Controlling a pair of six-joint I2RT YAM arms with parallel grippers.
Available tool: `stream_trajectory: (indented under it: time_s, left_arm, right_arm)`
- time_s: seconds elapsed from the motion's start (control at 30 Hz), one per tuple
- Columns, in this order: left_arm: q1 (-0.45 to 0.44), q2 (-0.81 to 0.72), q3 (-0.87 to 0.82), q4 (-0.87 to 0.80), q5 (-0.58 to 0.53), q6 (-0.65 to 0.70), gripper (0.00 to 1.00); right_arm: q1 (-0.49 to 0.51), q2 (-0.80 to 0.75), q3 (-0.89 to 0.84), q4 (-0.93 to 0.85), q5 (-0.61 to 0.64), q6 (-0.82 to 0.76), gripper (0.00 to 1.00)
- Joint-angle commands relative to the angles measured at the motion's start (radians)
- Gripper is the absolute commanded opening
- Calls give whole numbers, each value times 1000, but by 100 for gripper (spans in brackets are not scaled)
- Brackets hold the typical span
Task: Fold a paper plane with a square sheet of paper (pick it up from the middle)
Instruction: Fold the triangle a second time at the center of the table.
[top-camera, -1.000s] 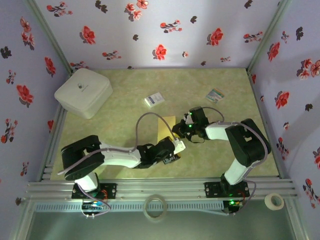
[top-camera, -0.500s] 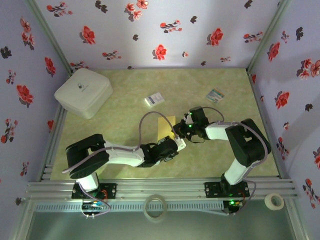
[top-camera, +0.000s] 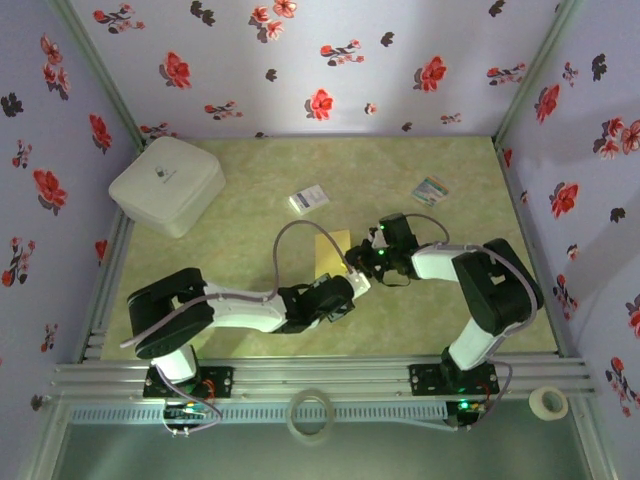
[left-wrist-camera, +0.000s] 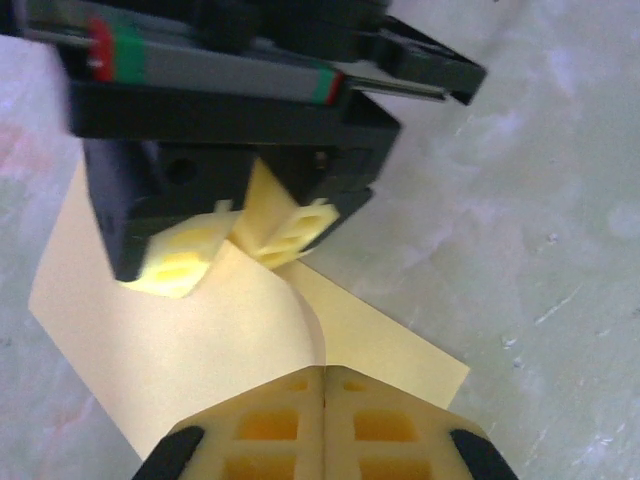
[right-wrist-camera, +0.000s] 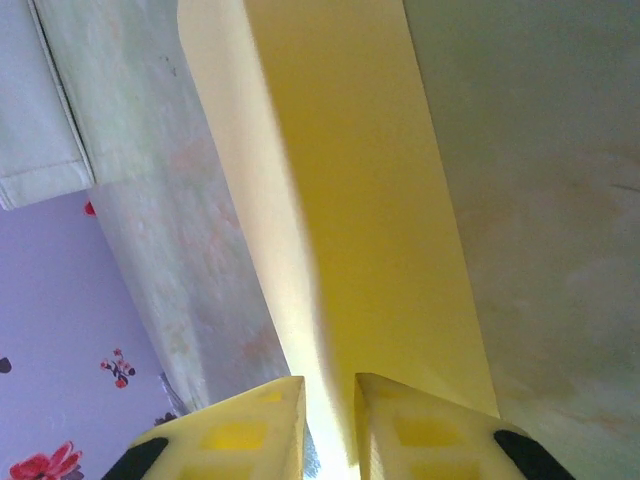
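The square sheet of paper (top-camera: 330, 250) lies mid-table, yellow-tan and partly folded over itself. My left gripper (top-camera: 355, 283) is at its near right corner. In the left wrist view the left gripper (left-wrist-camera: 325, 370) is shut on the sheet's (left-wrist-camera: 180, 350) curled edge, which runs into the seam between the pads. My right gripper (top-camera: 362, 262) faces it from the right; its yellow fingers (left-wrist-camera: 288, 232) stand over the sheet's far part. In the right wrist view the right gripper (right-wrist-camera: 330, 385) has its jaws a little apart, and the raised fold of the sheet (right-wrist-camera: 350, 200) passes between them.
A white square box (top-camera: 166, 184) sits at the back left. A small white card with blue print (top-camera: 308, 199) and a striped card (top-camera: 431, 189) lie behind the sheet. Two tape rolls (top-camera: 311, 414) (top-camera: 547, 402) rest below the front rail. Floral walls enclose the table.
The left gripper has closed onto the sheet's edge. The right gripper's jaws have parted slightly. Both arms stay almost where they were.
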Motion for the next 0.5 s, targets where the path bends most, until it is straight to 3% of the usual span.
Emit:
stream_trajectory:
  time_s: [0.0, 0.13, 0.23, 0.33, 0.47]
  left_arm:
    - [47, -54, -15, -21, 63, -127, 0]
    - [143, -98, -34, -21, 287, -249, 0]
    - [213, -113, -55, 12, 456, -316, 0]
    - [263, -112, -84, 71, 570, -373, 0]
    - [315, -106, -103, 109, 644, -437, 0]
  right_arm:
    - [-18, -81, 11, -106, 51, -53, 26]
    - [-29, -191, 5, -248, 153, -105, 40]
    - [-30, -261, -21, -298, 192, -106, 42]
    - [-27, -299, -64, -259, 153, -70, 39]
    - [11, -309, -109, -218, 117, -41, 25]
